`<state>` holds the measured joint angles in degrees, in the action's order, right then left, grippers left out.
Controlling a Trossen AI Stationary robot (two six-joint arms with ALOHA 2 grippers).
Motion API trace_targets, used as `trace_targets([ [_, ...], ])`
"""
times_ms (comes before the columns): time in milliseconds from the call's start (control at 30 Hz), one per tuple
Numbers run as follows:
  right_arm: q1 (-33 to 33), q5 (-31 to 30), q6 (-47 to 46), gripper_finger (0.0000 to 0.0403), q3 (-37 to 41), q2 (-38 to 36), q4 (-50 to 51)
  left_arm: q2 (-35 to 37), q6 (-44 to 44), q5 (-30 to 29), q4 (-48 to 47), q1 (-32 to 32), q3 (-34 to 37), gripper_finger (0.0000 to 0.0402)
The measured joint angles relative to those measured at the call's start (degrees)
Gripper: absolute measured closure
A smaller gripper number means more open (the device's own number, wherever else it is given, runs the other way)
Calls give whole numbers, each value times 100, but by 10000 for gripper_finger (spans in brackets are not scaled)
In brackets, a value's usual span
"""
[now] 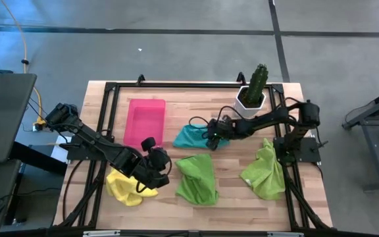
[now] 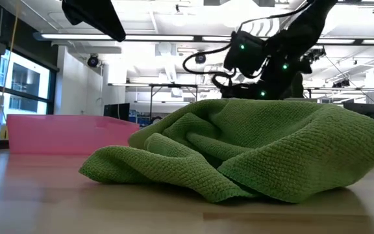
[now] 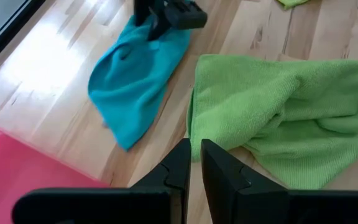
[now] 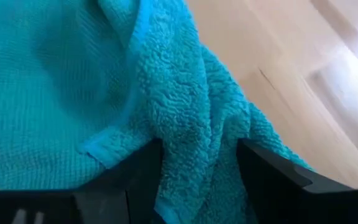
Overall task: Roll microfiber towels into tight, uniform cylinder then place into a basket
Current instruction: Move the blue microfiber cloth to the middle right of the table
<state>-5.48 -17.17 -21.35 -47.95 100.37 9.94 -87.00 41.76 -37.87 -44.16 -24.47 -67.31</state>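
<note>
Pale wooden tabletop [image 1: 196,204] on grey concrete floor; no readable writing anywhere. Upper left of centre: shallow bright pink plastic basket [image 1: 145,118], nothing inside. Right of it, crumpled teal microfibre towel [image 1: 193,136], with right gripper [image 1: 214,133] upon it, jaws half open around a fold. Lower left: left gripper [image 1: 155,172], jaws nearly together and empty, beside yellow towel [image 1: 125,185]. Lower centre and right: two lime green towels [image 1: 198,178] [image 1: 265,172]. Top: white pot with green cactus [image 1: 252,92].

Grey concrete floor [image 1: 176,52] surrounds the wooden worktop [image 1: 196,108]; white ceiling strip lights [image 2: 141,37] overhead, windows [image 2: 24,84] at nine o'clock.
</note>
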Motion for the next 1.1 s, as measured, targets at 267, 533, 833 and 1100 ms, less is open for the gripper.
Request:
trace_targets([
  [267,126,-31,-903,199,-23,-267,2404,0,-149,-4,-48,0,0,371],
  [533,379,239,-1805,199,71,-824,4761,0,-149,-7,-105,0,0,371],
  [833,520,110,-2818,199,55,-1202,6731,0,-149,-35,-105,0,0,371],
  [1100,794,-5,-2969,199,-362,-1596,6614,-1,-144,-49,-100,2,0,371],
])
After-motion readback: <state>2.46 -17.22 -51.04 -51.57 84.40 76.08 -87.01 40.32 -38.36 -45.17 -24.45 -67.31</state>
